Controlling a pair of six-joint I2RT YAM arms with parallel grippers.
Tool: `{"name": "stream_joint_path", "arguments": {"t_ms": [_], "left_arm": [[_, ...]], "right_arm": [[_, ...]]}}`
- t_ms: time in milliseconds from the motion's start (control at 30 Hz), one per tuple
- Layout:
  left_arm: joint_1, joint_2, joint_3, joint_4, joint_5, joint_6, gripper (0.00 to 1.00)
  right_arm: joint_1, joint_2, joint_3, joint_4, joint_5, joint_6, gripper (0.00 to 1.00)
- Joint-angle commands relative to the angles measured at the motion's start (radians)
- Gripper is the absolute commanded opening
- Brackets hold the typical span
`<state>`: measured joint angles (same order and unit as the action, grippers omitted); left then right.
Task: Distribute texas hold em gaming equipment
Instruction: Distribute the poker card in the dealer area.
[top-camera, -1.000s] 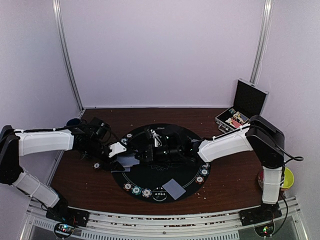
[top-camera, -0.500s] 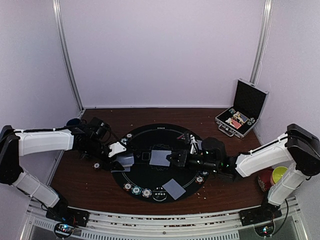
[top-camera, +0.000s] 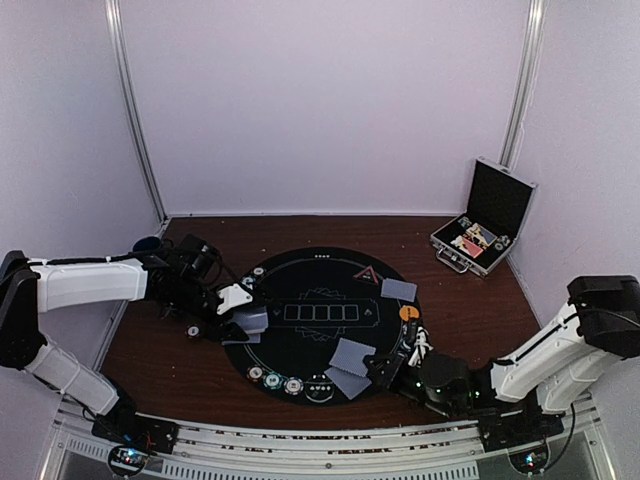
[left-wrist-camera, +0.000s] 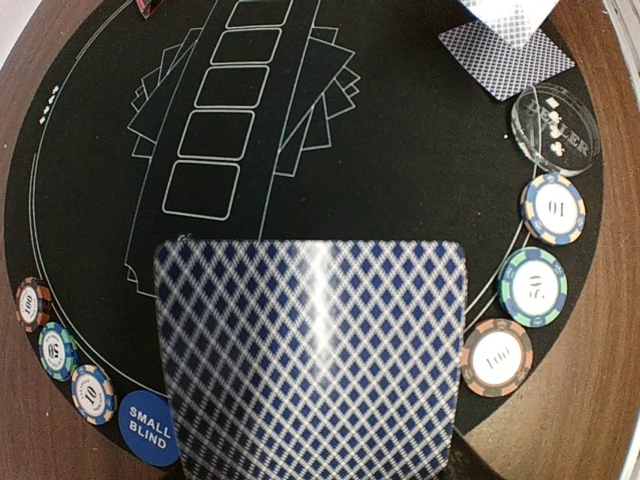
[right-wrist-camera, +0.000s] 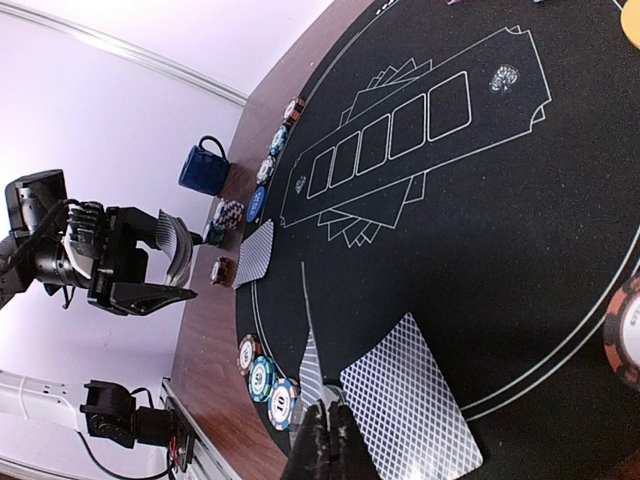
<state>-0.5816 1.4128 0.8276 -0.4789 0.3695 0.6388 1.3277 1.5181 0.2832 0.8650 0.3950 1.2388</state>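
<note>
Where legible: blue disc "SMALL BLIND", clear puck "DEALER".

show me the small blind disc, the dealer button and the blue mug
small blind disc (left-wrist-camera: 148, 432), left wrist view, on its blue face
dealer button (left-wrist-camera: 556, 128), left wrist view, middle of the clear disc
blue mug (right-wrist-camera: 203, 170), right wrist view, on its side wall

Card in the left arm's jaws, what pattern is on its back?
The card has a blue-and-white diamond criss-cross, clearest in the left wrist view.
</note>
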Motion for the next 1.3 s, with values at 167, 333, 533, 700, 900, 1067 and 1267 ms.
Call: {"name": "stream_joint_path", "arguments": {"t_ms": [167,333,533,700,900,1067,1267], "left_arm": [[0.004,-0.020,-0.004,0.026,0.006,0.007,0.53],[0.004,-0.021,-0.004,0.026,0.006,0.007,0.53],[0.004,-0.020,-0.004,0.026,0.005,0.007,0.53],[0.005,-0.018,-0.004,0.026,0.005,0.007,0.53],[0.004,-0.021,-0.004,0.026,0.006,0.009,0.53],[0.005,-0.023,-0.004,0.026,0.008,0.008,0.53],[0.004,-0.017,-0.001,0.026,0.006,0.008,0.53]], "right_arm": [[0.131,0.087,0.049,-0.028,0.296,0.094,0.00],[0.143,0.115,0.072,-0.057,0.313,0.103,0.00],[0.144,0.159,0.086,-0.066,0.305,0.113,0.00],[0.145,0.186,0.103,-0.075,0.285,0.117,0.00],[0.145,0.222,0.116,-0.067,0.251,0.121,0.04],[0.151,0.223,0.122,-0.087,0.239,0.127,0.08],[0.174,0.197,0.144,-0.168,0.254,0.124,0.14]]}}
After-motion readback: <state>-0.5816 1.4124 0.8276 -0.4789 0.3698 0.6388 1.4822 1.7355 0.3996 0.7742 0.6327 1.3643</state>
